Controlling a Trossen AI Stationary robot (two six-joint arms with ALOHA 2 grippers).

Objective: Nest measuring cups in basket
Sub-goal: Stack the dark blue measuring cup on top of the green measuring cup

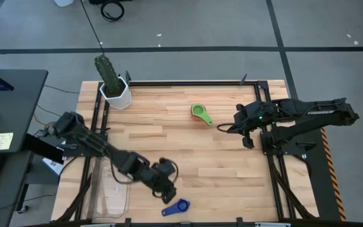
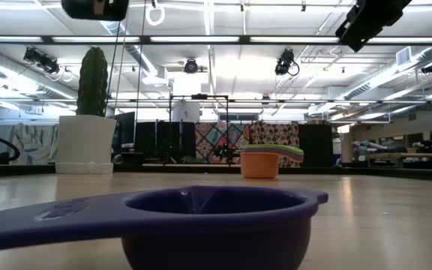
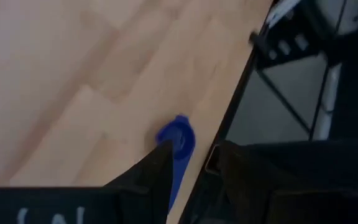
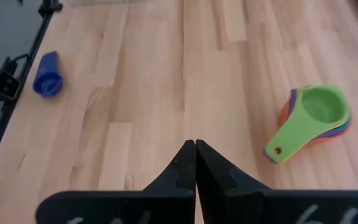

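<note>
High view: the left gripper hangs well above the near part of the light wooden table. Its fingers stand apart with nothing between them. A dark blue plastic measuring cup with a short flat handle lies on the table just beside this gripper, on its near side. The clear plastic rectangular basket lies close by, on the side toward the table's left edge. The right gripper waits at the right side, well apart from the left gripper. A nested stack of plastic measuring cups with a green cup on top stands between the right gripper and the white pot holding a green cactus-like object, much nearer the gripper.

Low view: the dark blue cup fills the foreground, upright, handle pointing left. The nested stack, orange at the bottom, stands far behind it. The white pot stands at far left.

Left wrist view: the dark blue cup lies just beyond the spread fingers, near the table edge. It is not gripped.

Right wrist view: the right gripper has its fingers pressed together, holding nothing. The nested stack lies ahead to one side, and the dark blue cup farther off on the other.
</note>
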